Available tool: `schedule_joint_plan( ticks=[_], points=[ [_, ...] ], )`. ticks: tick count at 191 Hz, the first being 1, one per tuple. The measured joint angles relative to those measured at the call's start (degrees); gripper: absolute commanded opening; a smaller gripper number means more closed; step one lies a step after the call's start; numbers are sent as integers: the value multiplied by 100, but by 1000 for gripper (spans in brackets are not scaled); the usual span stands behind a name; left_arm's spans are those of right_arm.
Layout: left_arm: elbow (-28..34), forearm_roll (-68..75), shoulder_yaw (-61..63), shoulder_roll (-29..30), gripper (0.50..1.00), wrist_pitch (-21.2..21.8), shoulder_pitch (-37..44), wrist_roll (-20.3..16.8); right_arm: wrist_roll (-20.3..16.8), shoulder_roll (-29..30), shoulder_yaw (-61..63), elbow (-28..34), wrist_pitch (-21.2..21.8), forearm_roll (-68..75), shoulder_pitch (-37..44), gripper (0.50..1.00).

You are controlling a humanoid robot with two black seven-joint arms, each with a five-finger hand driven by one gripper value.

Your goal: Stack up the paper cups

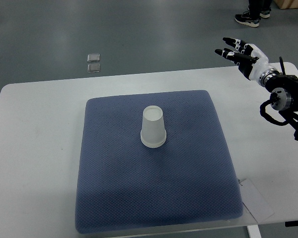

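Note:
A white paper cup point(153, 127) stands upside down near the middle of the blue cushion mat point(114, 198); it looks like more than one cup nested, with a doubled rim at the bottom. My right hand point(237, 50) hovers at the upper right, past the table's far edge, fingers stretched out and holding nothing. It is well away from the cup. The left arm does not show.
The mat lies on a white table point(35, 148). A white paper sheet point(257, 203) sticks out from under the mat's near right corner. Two small clear squares point(94, 63) lie on the grey floor beyond the table. A person's shoes point(248, 19) show at the top right.

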Motion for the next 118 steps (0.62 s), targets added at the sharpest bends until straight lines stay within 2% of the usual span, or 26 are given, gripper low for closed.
schedule_joint_plan(
  ticks=[118],
  points=[
    [0,0,0,0,1000,0,0,0,21,595,555,-13,-24,-35,-527,911]
  ],
)
